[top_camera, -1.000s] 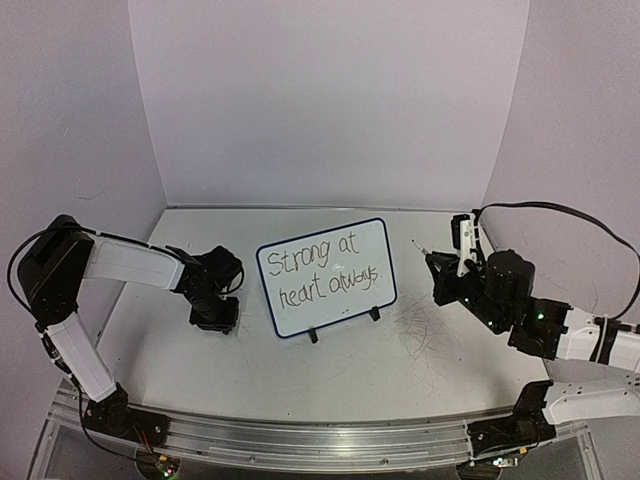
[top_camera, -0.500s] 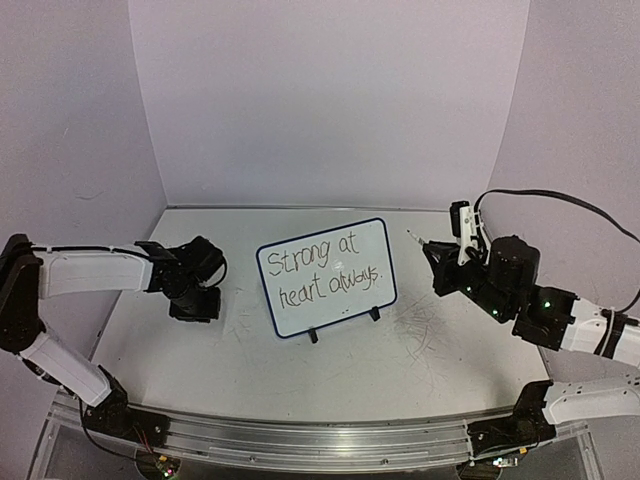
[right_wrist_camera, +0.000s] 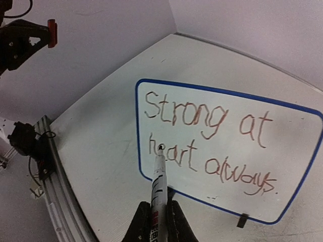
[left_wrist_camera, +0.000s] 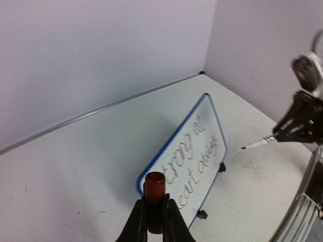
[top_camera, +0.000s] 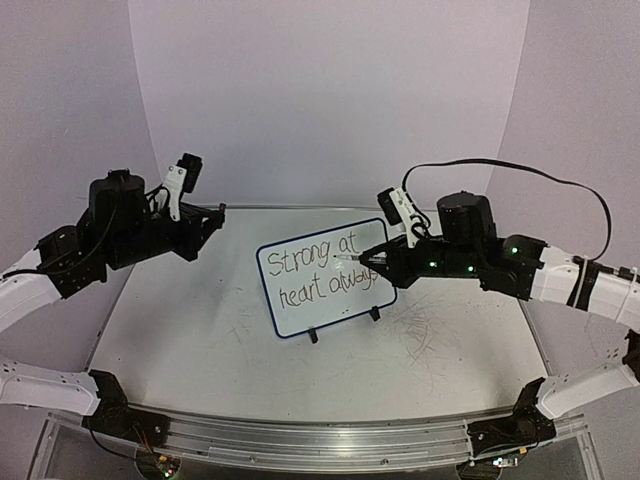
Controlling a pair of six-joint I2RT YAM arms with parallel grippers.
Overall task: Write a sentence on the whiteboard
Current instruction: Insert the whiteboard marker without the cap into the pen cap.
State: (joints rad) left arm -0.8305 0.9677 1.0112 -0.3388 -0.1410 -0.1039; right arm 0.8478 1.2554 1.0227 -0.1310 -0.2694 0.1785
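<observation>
On the tabletop (top_camera: pixel 200 340), blue-rimmed whiteboard (top_camera: pixel 320 313) on clip feet (top_camera: pixel 313 337), two-line handwritten sentence (top_camera: pixel 350 281)

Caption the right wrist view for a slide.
Right tool holding marker toward whiteboard, sentence reading "Strong at heart always."

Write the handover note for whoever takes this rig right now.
Left gripper: shut on a small red cylindrical marker cap, raised at the left, apart from the board.
Right gripper: shut on a slim white marker, bare tip aimed at the lower line; contact cannot be told.
Small blue-rimmed white whiteboard: propped up mid-table on two black clip feet.
Done: the handwritten sentence reads "Strong at heart always." with its full stop.
Left: probably just recapping the marker.
</observation>
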